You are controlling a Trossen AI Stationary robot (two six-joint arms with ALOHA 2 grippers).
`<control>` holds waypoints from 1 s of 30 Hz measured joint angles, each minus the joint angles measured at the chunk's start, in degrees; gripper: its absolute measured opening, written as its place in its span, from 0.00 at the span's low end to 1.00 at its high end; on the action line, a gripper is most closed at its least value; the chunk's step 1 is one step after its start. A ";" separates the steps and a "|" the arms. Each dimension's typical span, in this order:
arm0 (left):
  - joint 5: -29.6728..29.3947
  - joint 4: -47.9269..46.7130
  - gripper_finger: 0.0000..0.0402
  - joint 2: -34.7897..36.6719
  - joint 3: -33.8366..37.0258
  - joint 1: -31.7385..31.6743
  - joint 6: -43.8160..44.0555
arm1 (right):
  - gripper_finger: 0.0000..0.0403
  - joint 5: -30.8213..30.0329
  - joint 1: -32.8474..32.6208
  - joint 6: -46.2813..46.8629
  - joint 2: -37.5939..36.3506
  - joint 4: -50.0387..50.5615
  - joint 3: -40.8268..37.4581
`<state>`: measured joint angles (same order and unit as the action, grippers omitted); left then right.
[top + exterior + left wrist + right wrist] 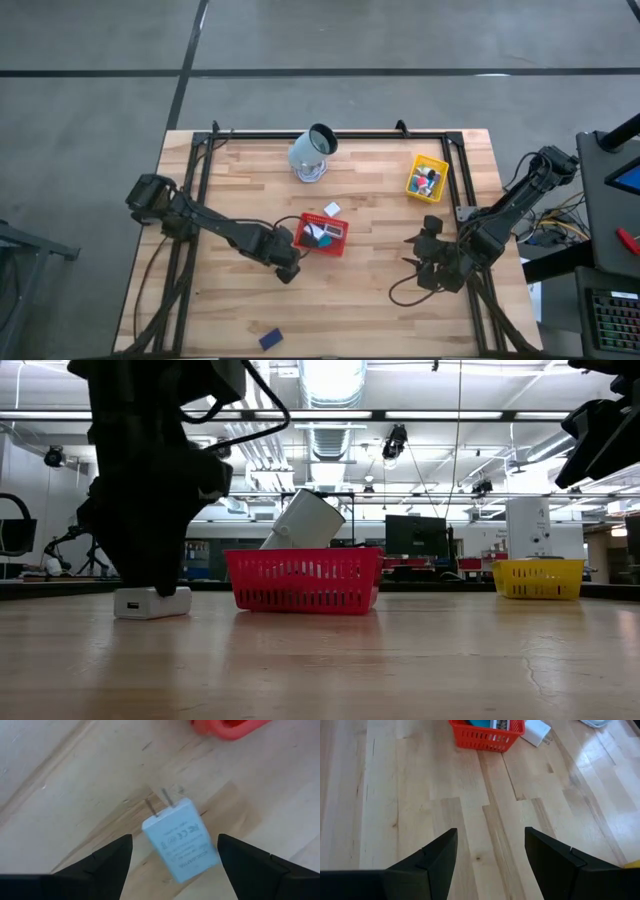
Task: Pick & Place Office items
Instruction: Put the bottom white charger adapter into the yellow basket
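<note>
Overhead lights and monitors fill the workshop behind a pale wooden tabletop point(220, 310) ringed by a dark frame. Near twelve o'clock a big pale cup point(312, 152) lies tipped on its side. At the centre sits the red basket point(325, 234), already holding several small items, and toward two o'clock the yellow basket point(427, 177) holds a few more, so I'd judge a fair share of the sorting done.

Left to move, as far as I can see: a white charger point(181, 840) lying flat on the wood just off the red basket's eight o'clock corner, a second white plug point(332, 209) touching that basket's twelve o'clock side, and a dark blue block point(270, 339) alone near the six o'clock edge.

My guess is the charger is the piece in hand. The left gripper point(175, 857) hangs right over it, its fingers spread wide on either side, holding nothing; whether they touch it I cannot tell. The right gripper point(490, 850) waits over bare wood around four o'clock, its fingers likewise apart and empty.

Hard to make out: the basket contents are a jumble of colours from above, so I can't count or name them. From tabletop level the left arm blocks little of the charger, but the blue block doesn't show there at all.
</note>
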<state>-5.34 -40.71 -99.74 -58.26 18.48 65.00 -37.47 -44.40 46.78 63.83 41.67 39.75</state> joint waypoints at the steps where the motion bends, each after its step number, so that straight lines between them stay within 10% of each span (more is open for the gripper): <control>1: 0.01 0.03 0.75 0.00 0.35 0.00 0.20 | 0.56 0.00 0.00 0.00 0.00 0.00 0.00; 21: 1.51 5.62 0.73 0.02 4.17 0.17 3.14 | 0.56 -0.02 0.00 -0.09 0.00 -0.21 0.00; 30: 0.53 5.07 0.39 0.02 4.29 0.71 1.57 | 0.56 -0.02 0.00 0.02 0.00 -0.28 0.00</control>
<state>-4.81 -35.64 -99.72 -53.97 19.19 66.58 -37.50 -44.40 46.81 63.83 41.39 39.75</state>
